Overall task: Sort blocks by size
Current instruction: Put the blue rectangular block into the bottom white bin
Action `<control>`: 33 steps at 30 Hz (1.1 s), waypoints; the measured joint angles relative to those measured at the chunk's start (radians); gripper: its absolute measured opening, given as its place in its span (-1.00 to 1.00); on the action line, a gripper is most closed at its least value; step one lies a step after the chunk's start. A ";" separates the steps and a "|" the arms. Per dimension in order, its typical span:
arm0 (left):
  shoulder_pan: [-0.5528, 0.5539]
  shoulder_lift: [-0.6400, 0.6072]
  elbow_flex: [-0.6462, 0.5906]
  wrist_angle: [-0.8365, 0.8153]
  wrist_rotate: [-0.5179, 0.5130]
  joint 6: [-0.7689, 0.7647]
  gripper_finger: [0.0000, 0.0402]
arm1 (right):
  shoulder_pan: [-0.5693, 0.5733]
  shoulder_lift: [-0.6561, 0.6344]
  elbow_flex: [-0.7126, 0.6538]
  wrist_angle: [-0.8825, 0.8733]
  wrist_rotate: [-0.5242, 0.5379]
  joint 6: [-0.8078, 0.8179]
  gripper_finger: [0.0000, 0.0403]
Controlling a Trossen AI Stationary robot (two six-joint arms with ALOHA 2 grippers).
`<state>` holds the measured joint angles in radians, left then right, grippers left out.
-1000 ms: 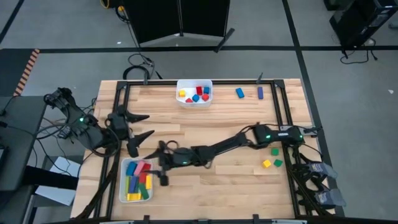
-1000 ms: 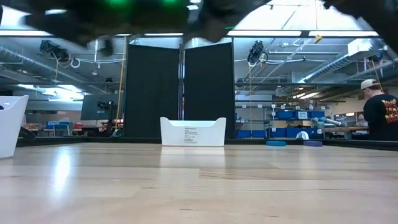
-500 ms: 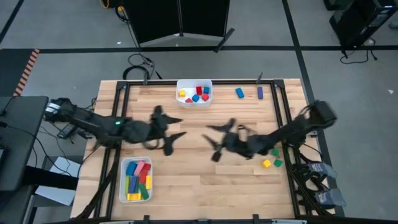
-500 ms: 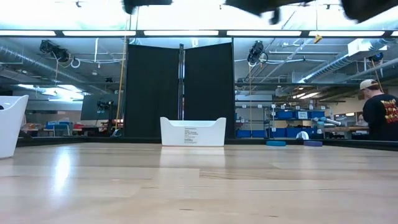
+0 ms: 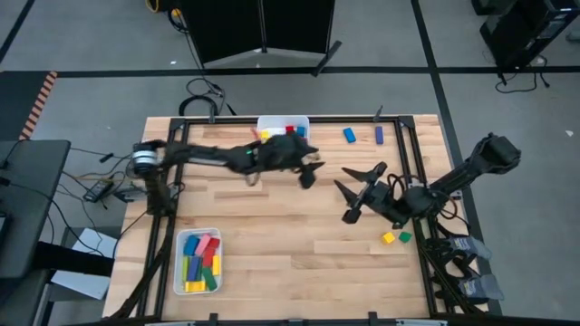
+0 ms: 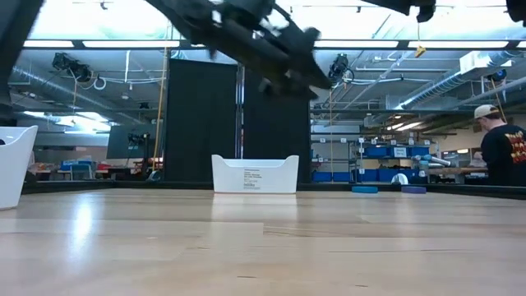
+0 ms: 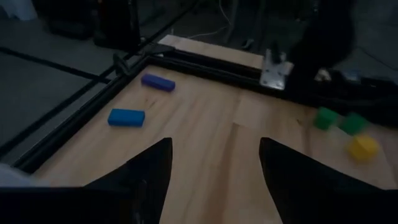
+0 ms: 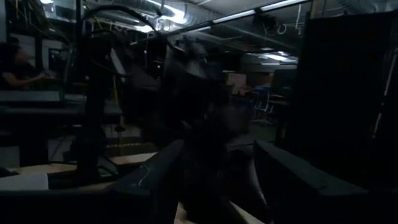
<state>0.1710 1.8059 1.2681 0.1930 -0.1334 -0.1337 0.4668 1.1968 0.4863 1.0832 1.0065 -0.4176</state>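
Observation:
Both grippers are open and empty, above the table. My left gripper [image 5: 311, 167] hangs just right of the far white tray [image 5: 283, 147], which holds red, blue and yellow cubes [image 5: 288, 138]. In the left wrist view [image 7: 214, 168] it looks at a blue bar [image 7: 126, 117], a purple bar [image 7: 157, 82], two green cubes [image 7: 323, 117] and a yellow cube [image 7: 364, 147], all flat on the wood. My right gripper [image 5: 356, 192] is right of centre, above bare wood. The yellow cube [image 5: 388, 238] and a green cube [image 5: 404, 236] lie below its arm.
A second white tray [image 5: 179, 272] at the near left holds several long bars [image 5: 199, 258]. The blue bar [image 5: 349, 135] and the purple bar [image 5: 380, 135] lie by the far edge. A black frame [image 5: 408, 154] rims the table. A person [image 6: 501, 148] stands in the room behind.
My left gripper has swung from the table's left side toward the far right and now reaches past the far tray. My right gripper has drawn back from over the near-left tray toward the table's right. No block has moved.

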 joint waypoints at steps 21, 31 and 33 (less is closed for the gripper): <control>0.150 0.764 1.054 -0.426 0.061 -0.007 0.24 | 0.159 -0.138 -0.005 0.000 0.209 -0.267 -0.01; 0.180 0.810 1.068 -0.431 0.111 -0.056 0.24 | 0.159 -0.137 -0.005 -0.002 0.263 -0.270 -0.01; 0.183 0.811 1.065 -0.438 0.132 -0.060 0.24 | 0.158 -0.137 -0.005 -0.004 0.301 -0.258 -0.01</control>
<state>0.3542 2.6171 2.3333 -0.2450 -0.0014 -0.1933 0.6252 1.0603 0.4816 1.0795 1.3075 -0.6759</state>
